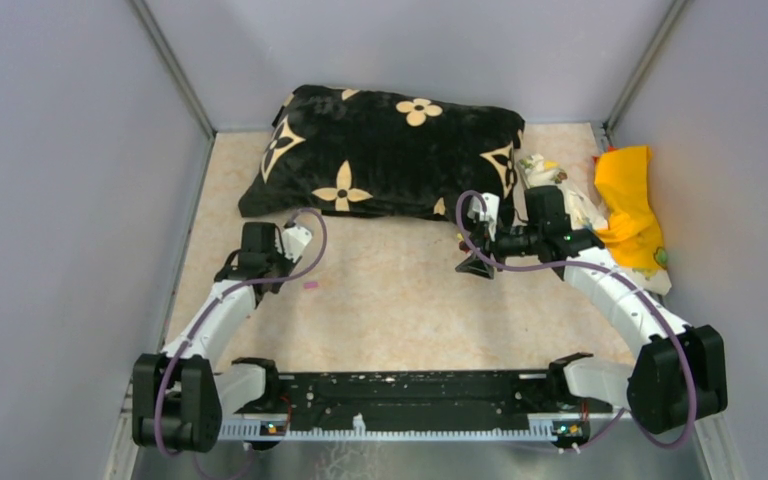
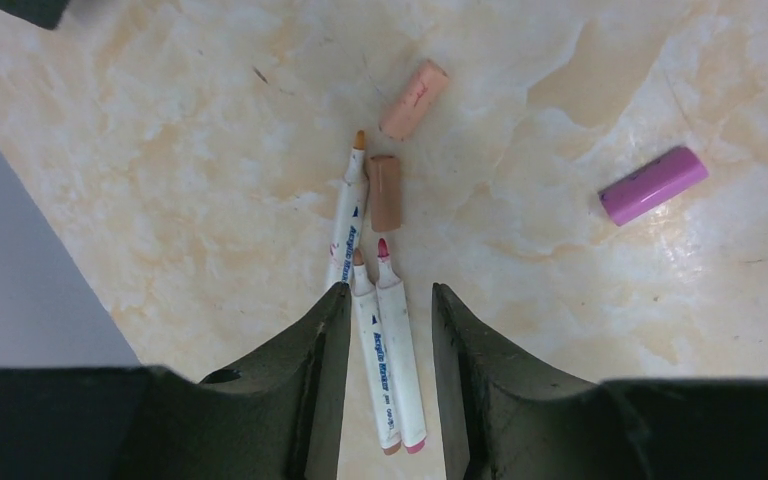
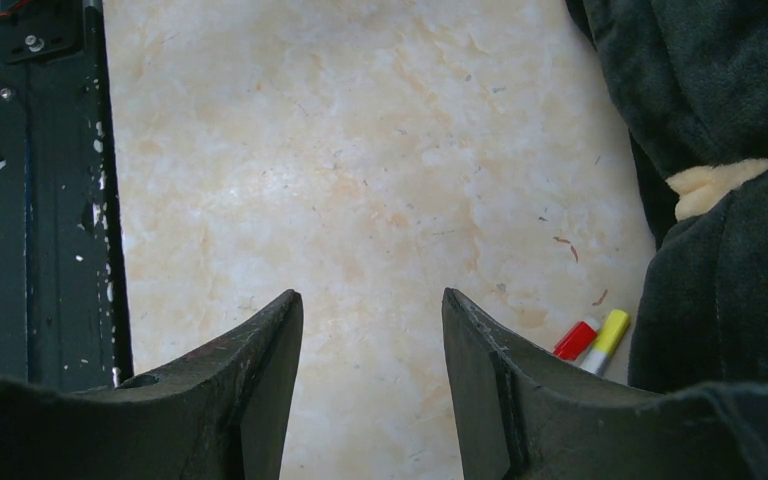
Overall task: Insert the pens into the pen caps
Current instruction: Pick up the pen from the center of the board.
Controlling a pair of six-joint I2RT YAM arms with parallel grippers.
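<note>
Two pens lie inside the parted left tool, unseen from above; right tool parted, empty.

Soft, even light from overhead fills your top view. The pale surface reads bright, and shadows on it are faint and soft-edged. The black cushion swallows most of its own detail. In your left wrist view the pens are sharp, with a mild sheen on the surface to their right. The left tool shows as a dark, underexposed mass along the near edge.
</note>
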